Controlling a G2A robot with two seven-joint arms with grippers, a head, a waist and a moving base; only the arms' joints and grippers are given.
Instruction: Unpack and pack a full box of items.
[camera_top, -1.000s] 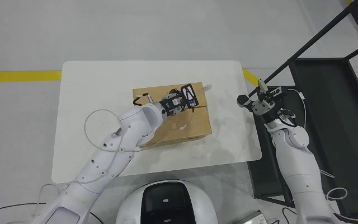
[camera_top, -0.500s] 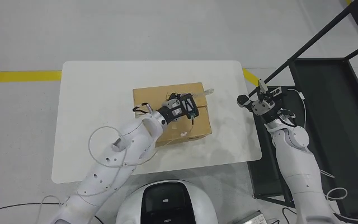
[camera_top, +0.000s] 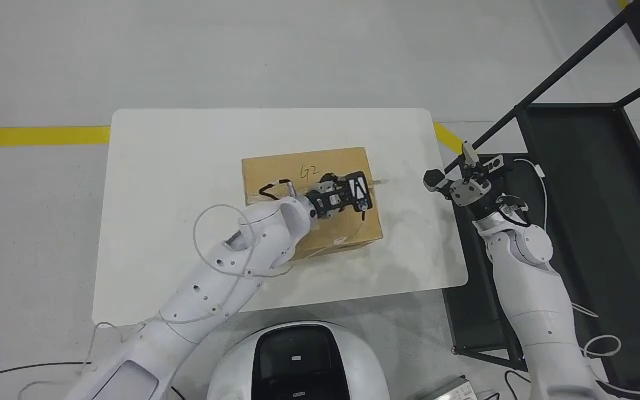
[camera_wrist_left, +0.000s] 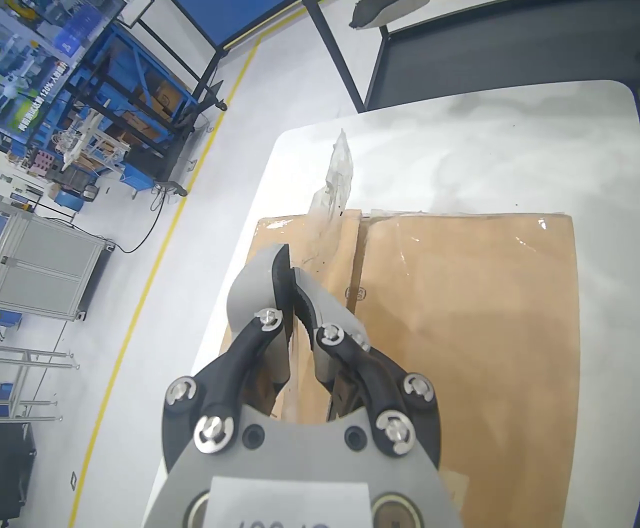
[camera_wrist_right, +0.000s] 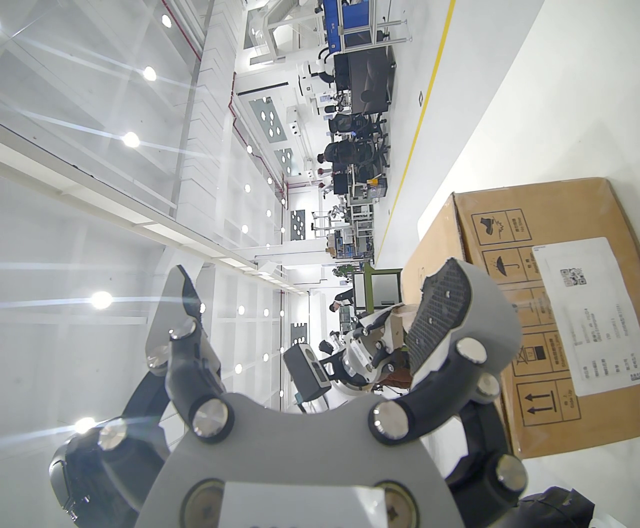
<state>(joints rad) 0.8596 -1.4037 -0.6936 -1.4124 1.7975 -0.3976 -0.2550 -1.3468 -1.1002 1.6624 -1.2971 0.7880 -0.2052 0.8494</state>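
Cardboard box (camera_top: 300, 170): flaps closed, contents hidden. Left gripper (camera_wrist_left: 290, 270), over the box seam, clamps loose clear tape (camera_wrist_left: 340, 165). Right gripper (camera_wrist_right: 312, 277), apart from the box, fingers spread.

Left arm (camera_top: 225, 275) was out long, reaching up from the near-left, elbow bent, wrist swung toward the robot's right side. And the left gripper (camera_wrist_left: 286, 267) was clamped tight: fingertips pressed together, a strip of clear tape (camera_wrist_left: 339, 167) pinched between the pads. Over on the other side, the right arm (camera_top: 525, 270) stood well apart, forearm angled away from the robot and wrist lifted. The right gripper (camera_wrist_right: 310, 280) was spread wide, fingers far apart, with nothing between them.
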